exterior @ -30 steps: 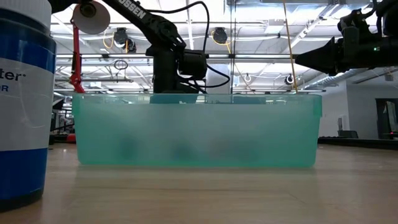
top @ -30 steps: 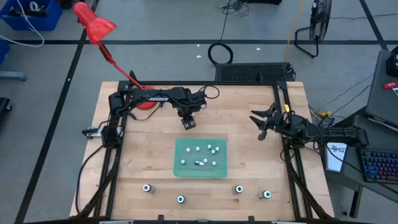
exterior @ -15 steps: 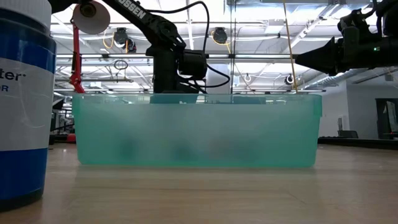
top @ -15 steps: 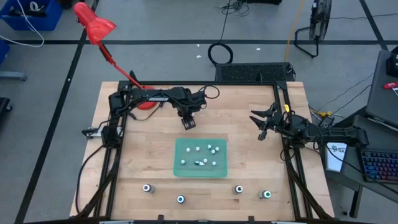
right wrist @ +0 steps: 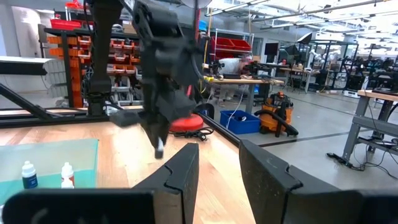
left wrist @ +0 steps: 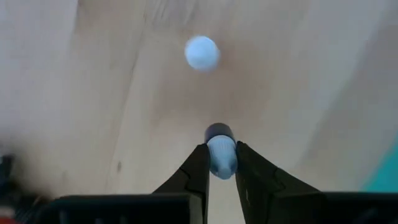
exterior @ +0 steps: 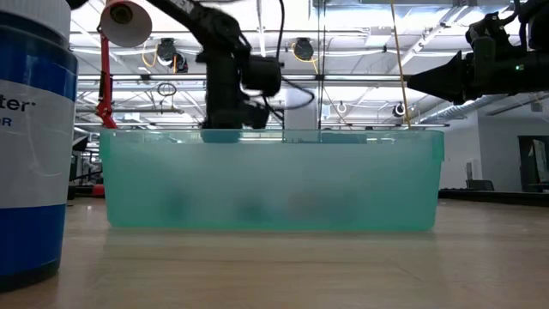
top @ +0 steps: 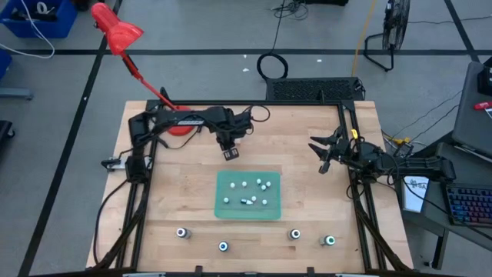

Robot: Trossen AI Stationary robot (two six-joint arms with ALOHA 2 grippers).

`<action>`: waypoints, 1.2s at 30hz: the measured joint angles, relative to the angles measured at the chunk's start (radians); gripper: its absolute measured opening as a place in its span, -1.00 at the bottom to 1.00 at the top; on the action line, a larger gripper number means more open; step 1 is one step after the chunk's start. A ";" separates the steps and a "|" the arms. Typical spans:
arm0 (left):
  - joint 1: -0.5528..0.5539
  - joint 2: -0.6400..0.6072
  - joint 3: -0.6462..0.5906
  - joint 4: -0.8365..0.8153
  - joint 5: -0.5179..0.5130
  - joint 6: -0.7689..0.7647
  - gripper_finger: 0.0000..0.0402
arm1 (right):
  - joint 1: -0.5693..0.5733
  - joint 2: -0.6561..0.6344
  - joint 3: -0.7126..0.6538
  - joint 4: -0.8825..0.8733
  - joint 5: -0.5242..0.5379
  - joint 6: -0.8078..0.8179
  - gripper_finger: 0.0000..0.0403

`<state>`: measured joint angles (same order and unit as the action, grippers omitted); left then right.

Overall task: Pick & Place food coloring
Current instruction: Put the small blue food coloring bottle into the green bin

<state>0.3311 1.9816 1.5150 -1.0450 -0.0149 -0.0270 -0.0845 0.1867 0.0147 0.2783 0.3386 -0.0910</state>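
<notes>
Pale blue and small, a food coloring bottle [left wrist: 220, 155] sat clamped between the fingers of the left pincer [top: 230, 153], its darker end pointing forward past the fingertips along the pincer's own line. The left arm reached from its mount across the far half of the bench [top: 177, 200], forearm roughly level and wrist bent so the pincer pointed down, raised above the wood. A second pale round object [left wrist: 202, 52] showed below and ahead of it; whether it was another bottle seen end-on I could not tell.

What the next move seemed to turn on was the green tray [top: 223, 209]: it lay just beyond the pincer on the near side, toward the bench's front edge, with the left arm clearly the closer of the two. Several small whitish bottles [top: 247, 185] lay scattered inside it. Four darker round jars with teal tops [top: 222, 246] stood in a loose row nearer the front edge, well apart from both arms.

Over by the right edge the right pincer [top: 324, 153] hung idle, its jaws parted and gripping nothing.
</notes>
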 joint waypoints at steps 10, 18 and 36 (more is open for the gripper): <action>-0.223 -0.224 0.001 -0.082 -0.079 -0.109 -0.73 | 0.000 0.000 0.000 0.000 0.000 0.000 -0.48; -0.450 -0.231 0.001 -0.067 -0.092 -0.247 -0.73 | 0.000 0.000 0.000 0.000 0.000 0.000 -0.48; -0.542 0.022 0.000 -0.052 -0.078 -0.319 -0.73 | 0.000 0.000 0.000 0.000 0.000 0.000 -0.48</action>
<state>-0.2104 2.0040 1.5154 -1.0968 -0.0927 -0.3455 -0.0845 0.1864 0.0146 0.2783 0.3386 -0.0910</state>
